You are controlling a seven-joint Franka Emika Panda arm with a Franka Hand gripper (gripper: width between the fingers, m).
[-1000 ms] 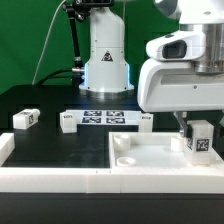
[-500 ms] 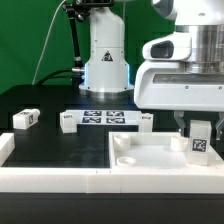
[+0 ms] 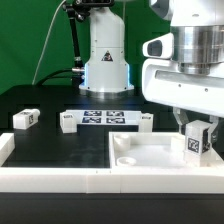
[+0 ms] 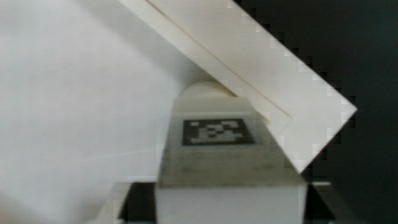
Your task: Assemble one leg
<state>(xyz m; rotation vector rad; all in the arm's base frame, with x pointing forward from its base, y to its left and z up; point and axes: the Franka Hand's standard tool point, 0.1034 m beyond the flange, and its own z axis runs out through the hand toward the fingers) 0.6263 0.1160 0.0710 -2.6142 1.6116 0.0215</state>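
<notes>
My gripper [image 3: 197,128] is shut on a leg [image 3: 198,143], a small white block with a black-and-white tag. It holds the leg upright over the corner of the large white recessed tabletop piece [image 3: 150,152] on the exterior view's right. In the wrist view the leg [image 4: 221,150] fills the space between the dark fingers [image 4: 139,203], with its tag facing the camera. Its far end meets the tabletop's raised rim [image 4: 267,70]. I cannot tell whether the leg touches the tabletop.
Three more legs lie on the black table: one at the exterior view's left [image 3: 26,118], one beside the marker board [image 3: 67,123] and one behind the tabletop [image 3: 146,122]. The marker board [image 3: 105,118] lies in front of the robot base [image 3: 105,60]. A white wall [image 3: 50,176] runs along the front.
The wrist has turned and the held leg has turned with it, still upright. It stays over the same corner of the tabletop. The loose legs have not moved.
</notes>
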